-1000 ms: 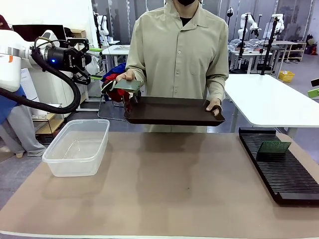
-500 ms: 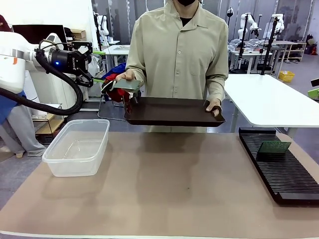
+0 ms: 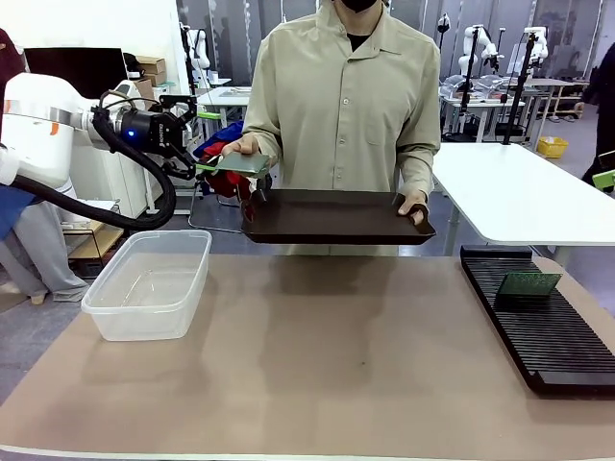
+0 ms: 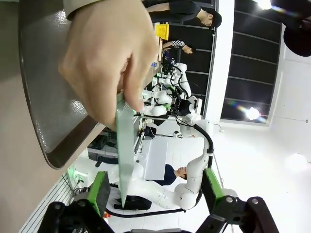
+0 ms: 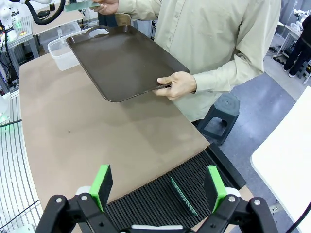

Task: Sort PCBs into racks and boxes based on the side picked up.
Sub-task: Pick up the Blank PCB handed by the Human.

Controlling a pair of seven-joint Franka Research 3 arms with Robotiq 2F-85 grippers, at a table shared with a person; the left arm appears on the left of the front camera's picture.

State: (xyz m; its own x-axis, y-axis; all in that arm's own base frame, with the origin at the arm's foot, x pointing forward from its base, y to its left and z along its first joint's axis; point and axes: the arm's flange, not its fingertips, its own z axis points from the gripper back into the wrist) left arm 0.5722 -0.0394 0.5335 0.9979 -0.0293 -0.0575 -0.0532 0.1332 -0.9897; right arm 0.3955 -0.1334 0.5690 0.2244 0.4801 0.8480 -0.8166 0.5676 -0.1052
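Left gripper (image 3: 204,141) raised at far left, jaws wide apart. The free end of a thin green circuit board (image 3: 246,163) sits between its fingers. The person's hand (image 3: 240,146) holds that board out beside the dark brown tray (image 3: 332,216).

Right gripper (image 5: 158,187), jaws apart, hangs above the long black slotted rack (image 5: 146,204), where a second green board (image 5: 183,195) stands. Clear plastic tub (image 3: 149,283) rests on the brown worktop (image 3: 336,365).

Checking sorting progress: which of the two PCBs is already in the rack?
The PCB standing in the rack; the other PCB is in the person's hand.
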